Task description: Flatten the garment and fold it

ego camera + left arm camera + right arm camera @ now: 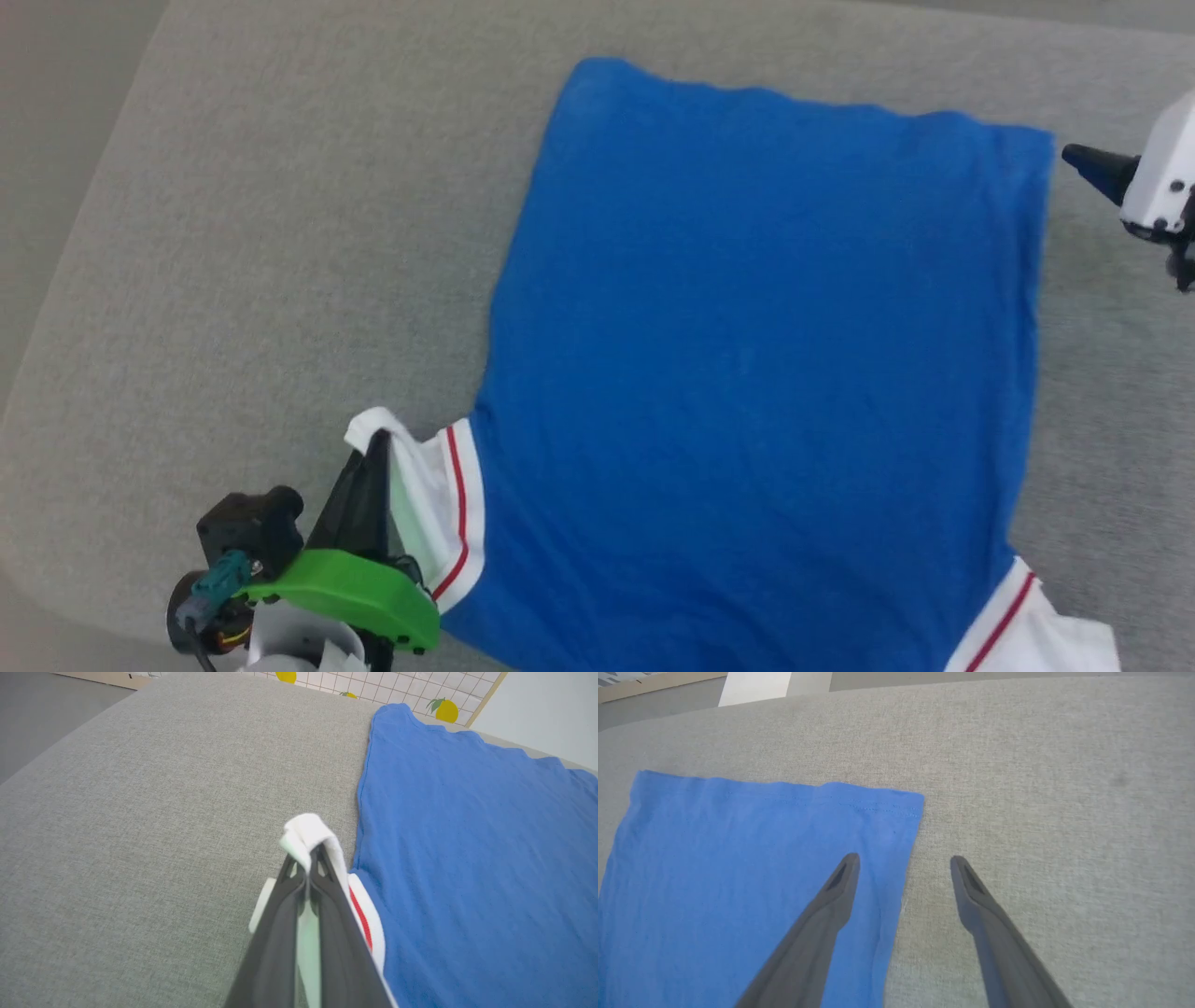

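**Friend:** What is your left tool doing?

**Me:** My left tool [378, 446] is pressed together. It is pinching the tip of one white sleeve [425, 499]. The cloth is folded over my fingertips.

**Friend:** And the other one?

**Me:** My right tool [901, 859] is spread wide with nothing in it. It is by the shirt's far right corner. One finger is over the blue cloth and one is over the bare grey. They do not touch down.

**Friend:** Where is the shirt?

**Me:** The garment [766, 373] lies spread out on the grey table [280, 233] in front of me. The blue part is flat. Its hem [784, 795] is on the far side and the sleeves are on my side.

**Friend:** How many things can you count?

**Me:** One shirt. It has two white sleeves, the one I pinch and one more [1036, 630] at the near right. Each has a red stripe [457, 504]. I also have two tools, each with two dark fingers.

**Friend:** Is there room to move?

**Me:** Yes. There is lots of bare grey to the left of the shirt, out to the table's round left edge. On the right there is a thinner strip. The hem is a bit wavy and lies near the table's far edge. The near part of the shirt runs off the bottom of my head view.
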`<state>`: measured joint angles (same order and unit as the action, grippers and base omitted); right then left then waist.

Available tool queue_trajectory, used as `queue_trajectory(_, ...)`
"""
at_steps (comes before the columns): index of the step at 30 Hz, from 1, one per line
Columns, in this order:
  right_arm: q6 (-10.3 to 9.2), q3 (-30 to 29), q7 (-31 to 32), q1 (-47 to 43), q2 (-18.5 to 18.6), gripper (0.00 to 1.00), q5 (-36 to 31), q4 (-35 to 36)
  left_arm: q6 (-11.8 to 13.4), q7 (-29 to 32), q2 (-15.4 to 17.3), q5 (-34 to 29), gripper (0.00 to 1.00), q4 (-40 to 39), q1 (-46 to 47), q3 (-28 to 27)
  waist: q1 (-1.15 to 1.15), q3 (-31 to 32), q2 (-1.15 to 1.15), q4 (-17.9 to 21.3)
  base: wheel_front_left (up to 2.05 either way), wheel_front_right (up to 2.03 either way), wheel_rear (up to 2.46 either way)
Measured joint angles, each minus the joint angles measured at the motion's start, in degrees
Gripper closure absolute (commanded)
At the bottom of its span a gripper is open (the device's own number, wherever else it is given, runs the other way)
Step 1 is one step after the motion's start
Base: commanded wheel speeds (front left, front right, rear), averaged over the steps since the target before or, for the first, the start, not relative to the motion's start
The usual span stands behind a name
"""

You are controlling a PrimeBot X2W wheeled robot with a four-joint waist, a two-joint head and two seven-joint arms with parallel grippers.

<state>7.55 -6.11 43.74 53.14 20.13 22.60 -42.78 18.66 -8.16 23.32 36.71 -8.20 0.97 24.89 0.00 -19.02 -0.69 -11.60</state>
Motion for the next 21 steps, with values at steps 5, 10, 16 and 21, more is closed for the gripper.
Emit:
queue_trajectory(5,0.00,0.66,2.23,3.69,-0.36,0.00,-1.75,-3.04,-0.53,-0.27,-0.55,-0.22,1.00,-0.49,1.29,0.75,0.00,-3.72,0.00,-2.26,0.00,0.00,0.00)
queue_trajectory(10,0.00,1.14,2.72,5.88,0.11,0.00,-3.58,-5.86,-1.02,-0.58,-1.03,-0.52,1.00,-0.70,2.88,1.30,0.00,-7.23,0.00,-4.03,0.00,0.00,0.00)
queue_trajectory(16,0.02,0.96,7.48,9.42,0.85,0.55,-4.09,-7.93,-1.45,-1.09,-1.58,-0.52,1.00,0.25,3.30,1.48,0.00,-9.67,0.00,-5.65,0.00,0.00,0.00)
queue_trajectory(21,0.00,1.51,7.83,9.62,1.13,1.00,-4.09,-7.98,-1.55,-1.53,-1.76,-0.51,1.00,1.11,3.44,1.54,0.00,-9.52,0.00,-6.17,0.00,0.00,0.00)
